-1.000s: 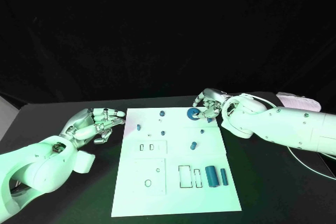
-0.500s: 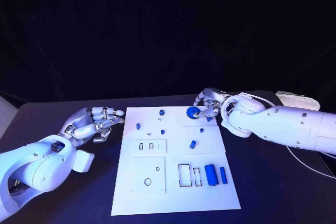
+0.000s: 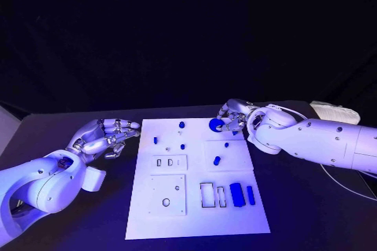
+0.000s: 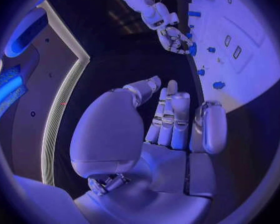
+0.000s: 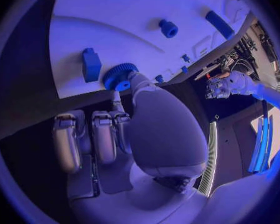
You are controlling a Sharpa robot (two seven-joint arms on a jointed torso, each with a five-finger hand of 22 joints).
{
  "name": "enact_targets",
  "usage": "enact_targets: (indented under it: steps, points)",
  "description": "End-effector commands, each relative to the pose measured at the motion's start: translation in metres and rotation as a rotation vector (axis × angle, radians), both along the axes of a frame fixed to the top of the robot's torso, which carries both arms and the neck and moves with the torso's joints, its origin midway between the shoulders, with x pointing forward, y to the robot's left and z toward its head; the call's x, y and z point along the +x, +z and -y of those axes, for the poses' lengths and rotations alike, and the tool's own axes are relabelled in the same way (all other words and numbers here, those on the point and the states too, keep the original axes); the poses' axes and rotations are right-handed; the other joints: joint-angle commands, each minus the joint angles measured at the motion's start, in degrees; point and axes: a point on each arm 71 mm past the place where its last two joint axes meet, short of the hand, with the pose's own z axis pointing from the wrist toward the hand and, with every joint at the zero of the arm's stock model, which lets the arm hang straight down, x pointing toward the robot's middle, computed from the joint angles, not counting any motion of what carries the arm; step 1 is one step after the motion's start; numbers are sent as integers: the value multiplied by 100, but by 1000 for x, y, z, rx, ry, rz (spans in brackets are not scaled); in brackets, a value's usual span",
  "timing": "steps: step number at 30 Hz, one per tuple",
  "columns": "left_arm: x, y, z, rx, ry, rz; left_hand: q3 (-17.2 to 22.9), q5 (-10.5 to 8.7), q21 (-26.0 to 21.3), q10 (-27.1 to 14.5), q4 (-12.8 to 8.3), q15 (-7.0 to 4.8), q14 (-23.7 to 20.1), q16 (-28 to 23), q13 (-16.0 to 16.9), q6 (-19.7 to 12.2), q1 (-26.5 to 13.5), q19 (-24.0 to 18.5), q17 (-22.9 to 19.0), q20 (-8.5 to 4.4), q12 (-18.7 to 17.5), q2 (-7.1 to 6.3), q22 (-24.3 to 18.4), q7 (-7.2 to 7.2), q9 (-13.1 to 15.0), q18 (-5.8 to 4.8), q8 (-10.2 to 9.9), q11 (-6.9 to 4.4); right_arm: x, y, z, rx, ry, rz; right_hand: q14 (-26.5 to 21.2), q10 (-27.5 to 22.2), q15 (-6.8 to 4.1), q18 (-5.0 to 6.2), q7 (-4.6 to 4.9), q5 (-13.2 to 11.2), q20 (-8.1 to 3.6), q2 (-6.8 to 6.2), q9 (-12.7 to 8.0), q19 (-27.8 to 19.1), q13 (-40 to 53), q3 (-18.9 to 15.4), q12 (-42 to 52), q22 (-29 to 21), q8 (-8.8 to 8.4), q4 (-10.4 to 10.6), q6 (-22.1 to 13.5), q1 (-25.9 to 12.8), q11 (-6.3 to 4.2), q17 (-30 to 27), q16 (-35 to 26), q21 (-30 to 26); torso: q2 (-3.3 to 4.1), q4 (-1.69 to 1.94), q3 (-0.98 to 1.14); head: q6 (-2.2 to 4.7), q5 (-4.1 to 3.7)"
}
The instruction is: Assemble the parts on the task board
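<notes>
The white task board (image 3: 196, 218) lies in the middle of the black table. A blue gear (image 3: 216, 124) sits at its far right edge, and my right hand (image 3: 236, 116) pinches it at the rim. In the right wrist view the thumb tip and index finger touch the gear (image 5: 119, 76) while the other fingers (image 5: 93, 134) stay curled back. My left hand (image 3: 106, 136) hovers just off the board's left edge with its fingers curled in and nothing in them. Small blue pegs (image 3: 181, 148) stand in the board's upper half.
A thick blue cylinder (image 3: 236, 195) and a thinner blue bar (image 3: 250, 194) lie at the board's near right, beside two rectangular slots (image 3: 206, 195). A white object (image 3: 334, 112) sits at the far right of the table. A thin cable (image 3: 346, 187) runs under my right arm.
None of the parts has moved on the board. Both hands stay where they were, the right one still on the gear.
</notes>
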Motion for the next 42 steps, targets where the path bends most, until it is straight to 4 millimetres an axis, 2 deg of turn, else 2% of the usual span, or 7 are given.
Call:
enact_targets:
  steps: [1, 9, 14, 23, 32, 36, 42]
  points:
    - [-1, 1, 2, -12, -17, 2, -6, -19, -20, -26, -31, 5, -23, -24, 5, -40, 1, -41, 5, -5, 33, 52, 7, -8, 5, -72, -20, 4, -1, -7, -1, -31, 8, -26, 535, 611, 25, -81, -3, 28, 29, 57, 5, 600, 1508, 55, 20, 1509, 44, 7, 68, 37, 12, 1269, 29, 21, -2, 1, -5, -17, 2]
    - [-1, 1, 1, -11, -17, 2, -6, -19, -20, -26, -31, 5, -23, -24, 5, -40, 1, -41, 5, -5, 33, 52, 7, -8, 5, -72, -20, 4, -2, -6, -4, -28, 17, 2, 533, 611, -55, -81, -99, 149, -34, 152, 13, 600, 1508, 310, 20, 1509, 148, 7, 347, 88, -72, 1266, 27, 21, -5, -5, 1, -14, 4]
    - [-1, 1, 1, -11, -17, 2, -6, -19, -20, -26, -31, 5, -23, -24, 5, -40, 1, -41, 5, -5, 33, 52, 7, -8, 5, -72, -20, 4, -3, -2, -7, -21, 19, 51, 535, 611, -103, -81, -150, 280, -81, 159, 6, 600, 1508, 487, 20, 1509, 183, -9, 459, 99, -119, 1275, 29, 21, -8, 0, -10, -8, 11]
    - [-1, 1, 0, -10, -14, 1, -2, -18, -19, -28, -35, 5, -28, -32, 10, -41, 3, -41, 0, -4, 37, 57, 9, -9, 8, -72, -20, 3, -12, 9, -18, -3, 39, 159, 551, 611, -125, -81, -175, 224, -104, 144, 2, 600, 1508, 609, 20, 1509, 201, -3, 517, 76, -142, 1344, 47, 21, -15, -4, -13, -5, 34]
    - [-1, 1, 1, -11, -17, 1, -2, -18, -19, -28, -35, 5, -28, -32, 10, -41, 3, -41, 0, -4, 37, 57, 9, -9, 8, -72, -20, 3, -28, 22, -60, -10, 156, 241, 556, 611, -131, -81, -182, 213, -111, 119, 1, 600, 1508, 636, 20, 1509, 207, -3, 535, 59, -150, 1367, 53, 21, -10, 12, -16, -3, 62]
    - [-1, 1, 2, -11, -20, -1, -2, -18, -19, -28, -35, 5, -28, -32, 10, -41, 3, -41, 0, -4, 37, 57, 9, -9, 8, -72, -20, 3, -32, 23, -82, -23, 209, 257, 558, 611, -136, -81, -184, 178, -117, 97, -3, 600, 1508, 661, 20, 1509, 206, 3, 540, 33, -154, 1377, 55, 21, -4, 12, -16, -11, 83]
    - [-1, 1, 2, -11, -21, -1, -2, -18, -19, -28, -35, 5, -28, -32, 10, -41, 3, -41, 0, -4, 37, 57, 9, -9, 8, -72, -20, 3, -34, 19, -103, -34, 251, 263, 560, 611, -136, -81, -184, 171, -118, 94, -4, 600, 1508, 665, 20, 1509, 206, 4, 541, 28, -154, 1386, 58, 21, 1, 10, -18, -32, 109]
